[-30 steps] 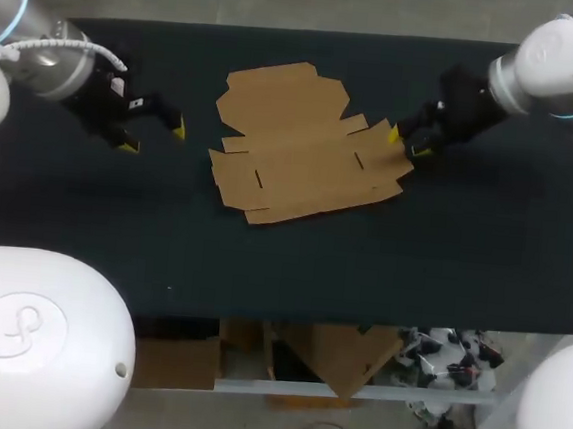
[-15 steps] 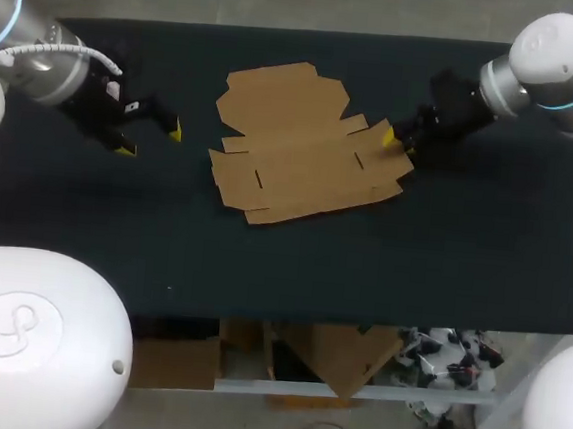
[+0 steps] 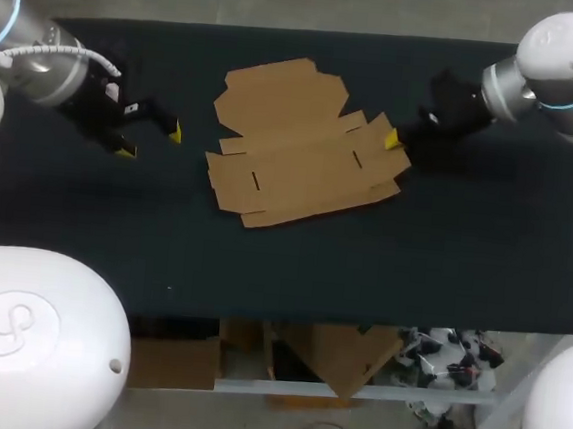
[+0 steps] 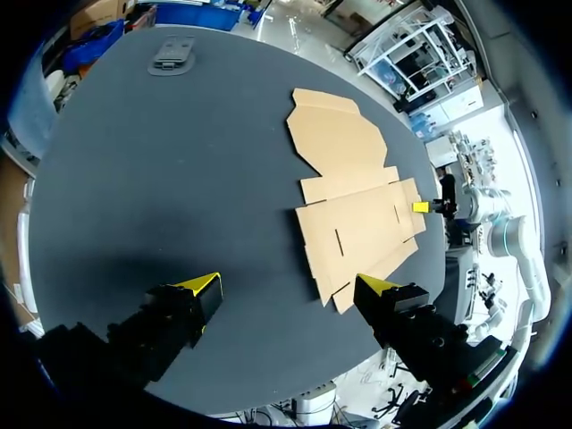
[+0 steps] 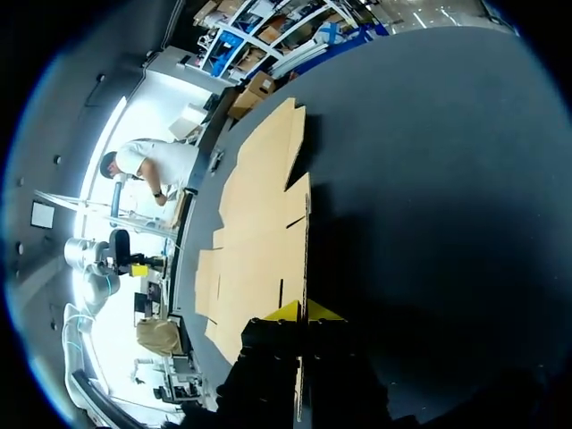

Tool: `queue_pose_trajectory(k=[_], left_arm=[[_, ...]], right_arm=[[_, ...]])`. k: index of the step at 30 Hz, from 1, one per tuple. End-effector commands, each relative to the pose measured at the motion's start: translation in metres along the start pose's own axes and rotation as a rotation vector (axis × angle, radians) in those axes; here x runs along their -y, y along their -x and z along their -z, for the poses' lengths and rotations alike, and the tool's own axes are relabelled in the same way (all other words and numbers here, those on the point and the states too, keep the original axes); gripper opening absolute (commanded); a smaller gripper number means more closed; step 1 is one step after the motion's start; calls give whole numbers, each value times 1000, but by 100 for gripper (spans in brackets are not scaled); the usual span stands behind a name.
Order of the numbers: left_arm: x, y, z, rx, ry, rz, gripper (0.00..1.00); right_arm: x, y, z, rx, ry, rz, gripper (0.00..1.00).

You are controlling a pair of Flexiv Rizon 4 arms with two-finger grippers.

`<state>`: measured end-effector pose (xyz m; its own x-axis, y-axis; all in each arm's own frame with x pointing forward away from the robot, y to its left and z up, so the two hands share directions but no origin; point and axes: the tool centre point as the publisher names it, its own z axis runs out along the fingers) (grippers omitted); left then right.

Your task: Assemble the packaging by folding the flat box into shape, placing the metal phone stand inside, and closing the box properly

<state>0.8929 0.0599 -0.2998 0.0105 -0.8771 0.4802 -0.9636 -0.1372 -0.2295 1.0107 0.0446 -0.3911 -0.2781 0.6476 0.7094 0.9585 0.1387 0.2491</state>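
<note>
1. Left tool (image 3: 151, 139): hovers over bare worktop (image 3: 262, 263) on my left side. Fingers are spread wide and hold nothing. It sits well apart from the cardboard.
2. Flat box (image 3: 307, 146): mid-worktop and fully unfolded. All panels and flaps lie down as far as I can see, with no wall raised and no crease set. Slots and tabs are visible on the upper face.
3. Right tool (image 3: 393, 140): at the flat box's right-hand edge. The wrist view shows the yellow tips pressed nearly together with the cardboard edge running between them, so I read it as pinching that side flap. The head view shows only one tip, on top of the flap. The other is presumably underneath.
4. Far corner beyond the left tool: a small grey piece (image 4: 172, 54) lies on the worktop, well apart from the flat box. It is probably the metal phone stand, but it is too small to confirm. The head view doesn't show it.
5. Progress is near zero:
   - Done: a grip on one flap, at most.
   - Left: fold the walls up and lock the tabs, fetch the stand and put it inside, then close the lid.
6. Judgement: the step in hand is turning the flat sheet on the worktop, by its right flap. For the first fold, the left tool will likely need to pin the base panel, or the whole sheet slides.
</note>
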Motion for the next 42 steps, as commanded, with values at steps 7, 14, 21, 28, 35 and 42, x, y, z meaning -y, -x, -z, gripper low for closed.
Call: queue_pose_trajectory(k=[7, 14, 21, 28, 35, 42], left_arm=[[-5, -1, 2, -9, 3, -12, 100], [-7, -2, 2, -14, 8, -18, 100], [-9, 0, 1, -18, 11, -20, 100], [-9, 1, -1, -20, 20, -20, 100], [-8, 1, -2, -21, 21, -20, 100], [-3, -4, -3, -8, 33, -40, 100]], right_arm=[[39, -13, 14, -5, 108, -46, 0], [55, -23, 13, -13, 153, -84, 0], [76, -23, 7, 2, 176, -153, 0], [86, -21, 6, -2, 159, -173, 47], [86, -20, 20, 5, 147, -174, 100], [78, -14, 36, 2, 70, -154, 100]])
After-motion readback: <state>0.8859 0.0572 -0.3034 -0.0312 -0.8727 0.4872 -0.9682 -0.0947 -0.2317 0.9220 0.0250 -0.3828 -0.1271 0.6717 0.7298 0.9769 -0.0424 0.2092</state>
